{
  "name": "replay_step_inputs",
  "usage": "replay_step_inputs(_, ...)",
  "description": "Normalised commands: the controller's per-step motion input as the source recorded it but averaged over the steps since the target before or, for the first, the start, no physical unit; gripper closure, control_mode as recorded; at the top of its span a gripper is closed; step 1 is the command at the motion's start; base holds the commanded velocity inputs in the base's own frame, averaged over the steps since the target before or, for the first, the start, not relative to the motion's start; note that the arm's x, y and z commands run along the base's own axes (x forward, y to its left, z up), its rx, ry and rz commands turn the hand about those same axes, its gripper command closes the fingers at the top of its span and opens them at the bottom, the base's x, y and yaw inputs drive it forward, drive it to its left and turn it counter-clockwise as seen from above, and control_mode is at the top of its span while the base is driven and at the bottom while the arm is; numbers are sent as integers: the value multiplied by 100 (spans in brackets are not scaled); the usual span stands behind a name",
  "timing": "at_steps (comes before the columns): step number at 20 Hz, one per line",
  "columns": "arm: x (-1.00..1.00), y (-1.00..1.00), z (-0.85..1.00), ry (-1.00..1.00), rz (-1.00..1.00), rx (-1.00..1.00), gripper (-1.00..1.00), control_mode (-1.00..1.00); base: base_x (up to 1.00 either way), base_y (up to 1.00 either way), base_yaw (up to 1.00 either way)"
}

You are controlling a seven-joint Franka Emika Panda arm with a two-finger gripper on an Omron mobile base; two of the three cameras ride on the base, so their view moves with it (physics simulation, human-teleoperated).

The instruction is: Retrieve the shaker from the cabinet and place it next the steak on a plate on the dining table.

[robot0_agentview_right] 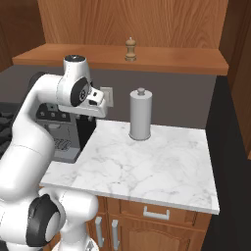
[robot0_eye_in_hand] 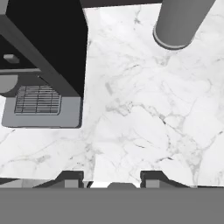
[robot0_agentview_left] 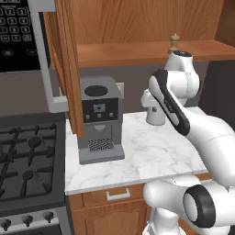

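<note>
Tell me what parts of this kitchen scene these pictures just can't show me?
- Steak, plate, dining table: none of them in these frames.
- Shaker: too small for detail in both base views; it stands on the cabinet shelf.
- Cabinet door: top cut off by the left base view's edge.
- Paper-towel roll: partly behind the arm in the left base view.
- Fingers: tips alone above the hand view's bottom edge, apart, holding nothing.

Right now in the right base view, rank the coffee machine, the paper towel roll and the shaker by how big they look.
1. Coffee machine, though the arm hides part of it.
2. Paper towel roll.
3. Shaker, clearly smallest; it stands on the cabinet shelf and is simply small.
</note>
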Motion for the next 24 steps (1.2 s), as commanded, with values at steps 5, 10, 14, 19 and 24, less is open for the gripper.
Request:
replay_step_inputs(5, -9, 0, 0, -6, 0, 0, -100, -100, 0, 0, 0)
replay_step_inputs(10, -20, -7, 4, -18, 0, 0, -100, -100, 0, 0, 0)
replay_step_inputs(14, -18, -19, 12, -16, 0, 0, -100, -100, 0, 0, 0)
replay_step_inputs(19, -8, -20, 27, -12, 0, 0, -100, -100, 0, 0, 0)
replay_step_inputs(24, -6, -20, 41, -9, -2, -4, -100, -100, 0, 0, 0)
